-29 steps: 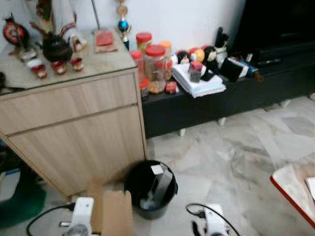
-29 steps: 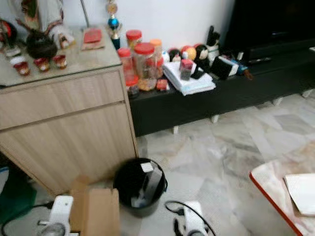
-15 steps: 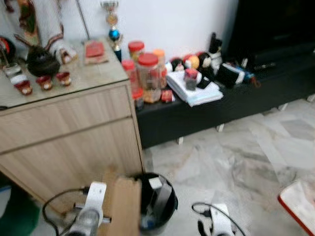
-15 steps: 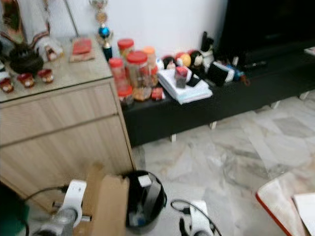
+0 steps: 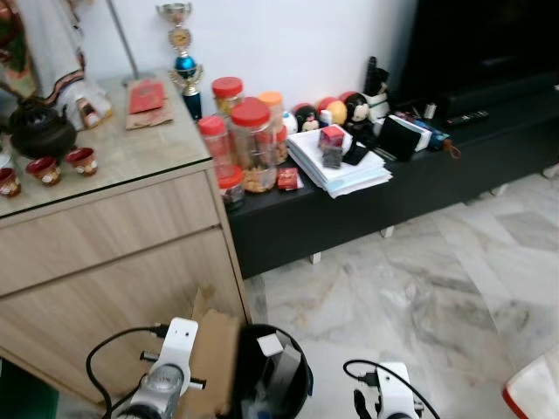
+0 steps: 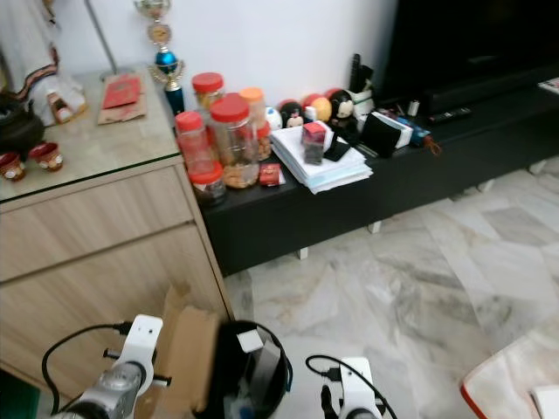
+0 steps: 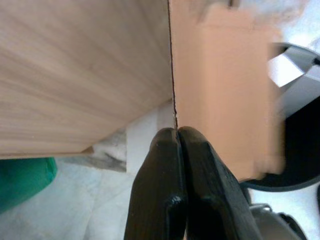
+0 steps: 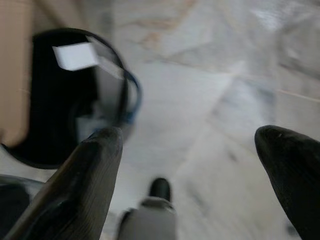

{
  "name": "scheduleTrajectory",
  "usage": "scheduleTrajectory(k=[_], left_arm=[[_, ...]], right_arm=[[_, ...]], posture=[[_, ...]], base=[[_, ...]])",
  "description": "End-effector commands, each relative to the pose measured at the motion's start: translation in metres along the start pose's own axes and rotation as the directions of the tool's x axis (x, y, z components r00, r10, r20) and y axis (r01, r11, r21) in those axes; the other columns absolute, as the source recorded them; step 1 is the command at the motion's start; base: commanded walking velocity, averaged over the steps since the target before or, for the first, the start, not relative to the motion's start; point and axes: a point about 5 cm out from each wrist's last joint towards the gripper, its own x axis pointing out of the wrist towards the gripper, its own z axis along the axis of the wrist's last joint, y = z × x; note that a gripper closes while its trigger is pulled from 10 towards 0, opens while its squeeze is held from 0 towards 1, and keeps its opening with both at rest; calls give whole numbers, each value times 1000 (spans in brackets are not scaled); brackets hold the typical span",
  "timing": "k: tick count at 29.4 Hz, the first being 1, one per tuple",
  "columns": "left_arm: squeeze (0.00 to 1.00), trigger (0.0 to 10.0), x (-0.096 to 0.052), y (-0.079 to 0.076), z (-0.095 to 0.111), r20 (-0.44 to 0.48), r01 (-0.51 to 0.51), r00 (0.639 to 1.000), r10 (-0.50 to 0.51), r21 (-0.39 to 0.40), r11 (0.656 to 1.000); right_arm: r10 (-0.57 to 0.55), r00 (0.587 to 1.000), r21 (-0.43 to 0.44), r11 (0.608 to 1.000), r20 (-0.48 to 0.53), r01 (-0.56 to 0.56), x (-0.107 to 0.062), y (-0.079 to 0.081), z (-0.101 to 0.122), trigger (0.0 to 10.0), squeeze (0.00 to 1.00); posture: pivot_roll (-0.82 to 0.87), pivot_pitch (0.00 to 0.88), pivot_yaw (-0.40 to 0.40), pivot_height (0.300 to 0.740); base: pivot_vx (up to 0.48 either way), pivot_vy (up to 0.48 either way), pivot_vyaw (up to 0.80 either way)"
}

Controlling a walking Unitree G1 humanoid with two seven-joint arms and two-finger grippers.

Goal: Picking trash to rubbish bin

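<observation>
A flat piece of brown cardboard (image 5: 212, 360) hangs upright at the left rim of the black rubbish bin (image 5: 272, 381), which stands on the marble floor beside the wooden cabinet. My left gripper (image 7: 176, 137) is shut on the cardboard's (image 7: 225, 95) left edge, and the sheet partly overlaps the bin (image 7: 300, 165). The bin holds a grey box with a white flap (image 5: 271, 345) and other scraps. My right gripper (image 8: 192, 150) hangs open over bare floor to the right of the bin (image 8: 65, 100), with nothing between its fingers.
The light wooden cabinet (image 5: 113, 253) with a glass top carrying a teapot and small cups stands close on the left. A low black bench (image 5: 367, 201) behind holds red-lidded jars, papers and toys. A red-edged table corner (image 5: 533, 397) sits at the lower right.
The camera has swung, shifting the whole scene. My left arm has carried the cardboard rightward, from beside the bin to over its left rim.
</observation>
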Motion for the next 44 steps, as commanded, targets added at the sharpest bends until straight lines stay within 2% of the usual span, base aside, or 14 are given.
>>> scheduleTrajectory(k=[1,4,10,16,19,24,25,26,27,30,41,42,43,44], left_arm=[[0,10000,1,0,4,-1,24,1000,-24,29,999],[0,10000,1,-3,7,11,46,999,-47,68,997],[0,10000,3,-9,18,39,79,996,-82,65,995],[0,10000,4,-10,24,51,88,994,-92,70,994],[0,10000,5,-15,36,95,102,989,-110,86,991],[8,10000,5,-19,46,141,117,981,-133,118,986],[137,10000,4,-19,47,146,120,980,-138,125,985],[137,10000,4,-20,49,153,125,978,-145,133,983],[1000,10000,4,-21,51,162,128,975,-150,138,982],[1000,10000,4,-23,56,184,129,969,-163,184,975],[1000,10000,4,-21,55,184,131,969,-167,190,973],[600,10000,4,-19,51,168,119,974,-149,176,977],[600,10000,4,-19,51,168,119,974,-149,176,977],[0,10000,4,-15,43,140,101,982,-127,174,979]], right_arm=[[21,999,-10,1000,28,-20,2,4,8,10000,0],[45,996,-21,999,78,-44,4,6,22,10000,0],[76,984,-46,997,161,-70,8,7,50,10000,0],[107,975,-73,993,195,-95,9,10,62,10000,0],[183,946,-89,982,269,-164,10,20,85,10000,0],[201,926,-116,978,320,-172,9,22,99,10000,0],[197,925,-110,979,323,-170,9,21,99,10000,0],[196,924,-107,980,327,-169,9,21,101,10000,0],[196,924,-108,980,329,-169,9,20,101,10000,0],[207,921,-126,977,329,-175,9,19,101,10000,0],[183,933,-111,982,311,-155,9,12,93,10000,0],[177,937,-107,983,301,-151,9,11,90,10000,0],[177,937,-107,983,301,-151,9,11,90,10000,0],[166,945,-103,985,282,-142,9,9,85,10000,0]], posture=[[-75,37,59,740],[-75,37,59,740],[-86,45,52,740],[-86,44,48,740],[-97,51,38,740],[-107,54,24,740],[-107,54,24,740],[-108,55,22,740],[-109,56,21,740],[-112,56,15,740],[-113,56,3,740],[-112,56,1,740],[-112,56,1,740],[-112,56,1,740]], base=[[0,0,0],[0,0,0],[0,0,0],[0,0,0],[0,0,0],[0,0,0],[0,0,0],[0,0,0],[0,0,0],[0,0,0],[0,0,0],[0,0,0],[0,0,0],[0,0,0]])
